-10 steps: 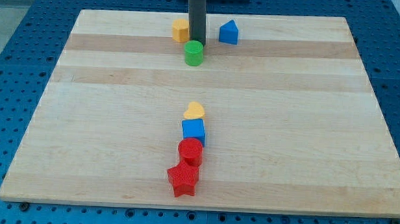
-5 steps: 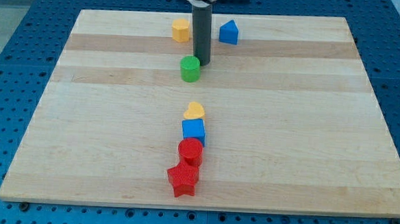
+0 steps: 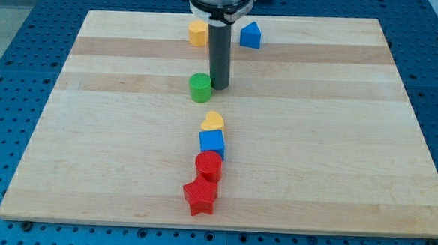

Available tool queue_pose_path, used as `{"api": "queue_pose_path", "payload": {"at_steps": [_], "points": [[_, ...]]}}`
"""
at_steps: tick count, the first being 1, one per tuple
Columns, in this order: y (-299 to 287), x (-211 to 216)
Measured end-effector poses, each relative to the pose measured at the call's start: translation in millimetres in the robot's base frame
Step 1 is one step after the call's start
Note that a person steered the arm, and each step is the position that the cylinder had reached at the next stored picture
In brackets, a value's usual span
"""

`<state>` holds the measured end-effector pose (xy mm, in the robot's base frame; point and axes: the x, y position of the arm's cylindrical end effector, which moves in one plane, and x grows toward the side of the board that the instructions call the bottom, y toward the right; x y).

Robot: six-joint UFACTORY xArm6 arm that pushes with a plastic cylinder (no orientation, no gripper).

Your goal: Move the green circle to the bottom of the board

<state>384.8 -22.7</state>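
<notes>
Green circle (image 3: pixel 200 87) sits upper centre of the wooden surface (image 3: pixel 315 142), my tip (image 3: pixel 220 87) touching its right edge. No jaws on this rod. Judged under halfway; lower frame yet to cross.

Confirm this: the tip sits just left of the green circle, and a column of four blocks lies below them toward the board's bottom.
Wrong side. In the camera view my tip sits just right of the green circle, not left. The rest holds: yellow heart, blue cube, red cylinder and red star line up below.
</notes>
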Motion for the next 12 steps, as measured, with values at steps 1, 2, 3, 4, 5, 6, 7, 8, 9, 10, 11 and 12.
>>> {"api": "queue_pose_path", "payload": {"at_steps": [1,2,3,4,5,6,7,8,9,10,11,12], "points": [[-13.0,7.0],[-17.8,11.3],[-18.2,12.2],[-18.2,12.2],[-27.4,2.0],[-44.5,1.8],[-59.3,1.8],[-61.2,1.8],[-62.2,1.8],[-76.2,5.4],[-83.3,10.0],[-83.3,17.3]]}}
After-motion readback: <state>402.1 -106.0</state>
